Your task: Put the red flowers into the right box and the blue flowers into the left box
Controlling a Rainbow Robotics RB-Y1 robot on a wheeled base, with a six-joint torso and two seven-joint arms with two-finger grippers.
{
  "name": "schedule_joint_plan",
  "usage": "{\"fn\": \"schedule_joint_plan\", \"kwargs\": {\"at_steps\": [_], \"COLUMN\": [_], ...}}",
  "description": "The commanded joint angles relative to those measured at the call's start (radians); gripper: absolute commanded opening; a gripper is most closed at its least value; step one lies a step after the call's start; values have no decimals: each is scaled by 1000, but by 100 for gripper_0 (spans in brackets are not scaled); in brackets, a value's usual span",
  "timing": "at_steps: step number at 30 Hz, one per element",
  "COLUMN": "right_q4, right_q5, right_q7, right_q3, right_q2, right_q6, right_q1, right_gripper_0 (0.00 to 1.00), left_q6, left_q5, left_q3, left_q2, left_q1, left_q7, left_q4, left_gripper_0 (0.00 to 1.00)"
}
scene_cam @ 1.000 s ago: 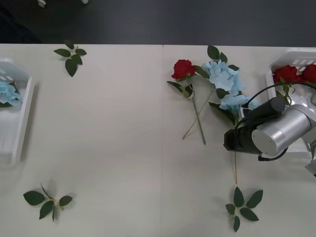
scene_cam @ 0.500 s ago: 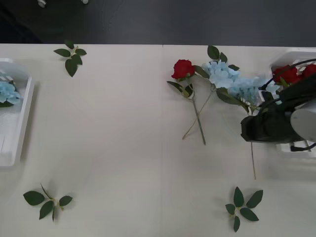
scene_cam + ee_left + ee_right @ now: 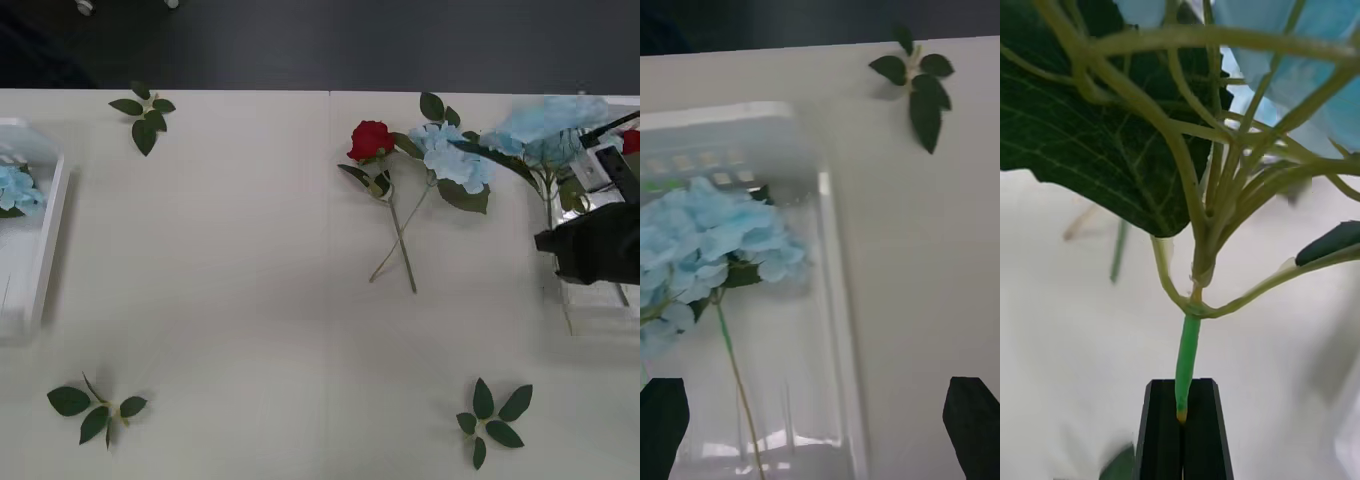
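Fingers of the right tool [image 3: 1182, 420] are black and pressed together on a green stem, pinching a blue flower [image 3: 548, 122] just below its bloom. In the right wrist view the stem rises straight from between the fingers, then branches into thin stalks with a broad dark leaf [image 3: 1097, 127] to one side and pale blue petals beyond. In the front view this tool [image 3: 590, 245] hangs at the right edge of the table [image 3: 250, 300], over the right box [image 3: 585, 310], with the bloom lifted clear of the table just ahead of it. A bit of red [image 3: 631, 142] shows beside the bloom, at the picture's edge.

Nearby, toward the table's middle from the right tool, a second blue flower [image 3: 450, 158] lies flat with a red rose [image 3: 371, 139] beside it, their stems crossing. A leaf sprig [image 3: 490, 418] lies on the near side of the tool.

Well apart, the left tool [image 3: 820, 427] hangs with its fingers spread wide at the far left, above the left box [image 3: 839, 315]. Inside that box lies another blue flower [image 3: 707, 240], stem pointing back toward the tool. A leaf sprig [image 3: 916, 86] rests on the table beyond the box's corner, and one more sprig [image 3: 92, 408] lies near the front left.
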Motion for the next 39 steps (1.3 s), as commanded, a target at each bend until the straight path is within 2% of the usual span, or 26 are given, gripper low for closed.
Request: {"fn": "schedule_joint_plan", "kwargs": {"at_steps": [1,4,11,16,23,28,34,39], "right_q4": [-15,11,76,91,103,103,105,106], "right_q5": [-90,-194,-383,-406,-420,-440,-440,-437], "right_q7": [115,199,463,575,628,622,624,625], "right_q3": [38,79,318,452,648,722,740,751], "right_q2": [-8,-19,-89,-103,-96,-83,-10,53], "right_q6": [-144,-275,-666,-813,-1017,-1085,-1065,-1017], "right_q1": [-5,-5,-68,-156,-328,-417,-463,-498], "right_gripper_0": [0,0,0,0,0,0,0,0], "left_q6": [-9,13,80,85,223,232,243,275], "left_q5": [51,102,227,231,264,349,497,602], "left_q3": [-75,-104,-87,-106,-113,-121,-115,-115], "left_q2": [27,-4,-166,-229,-248,-268,-323,-323], "left_q1": [-32,-46,-82,-89,-147,-150,-155,-185], "left_q7": [-22,-24,-53,-109,-271,-280,-422,-545], "left_q4": [-90,-125,-192,-237,-234,-197,-42,110], "left_gripper_0": [100,100,100,100,100,100,100,100]}}
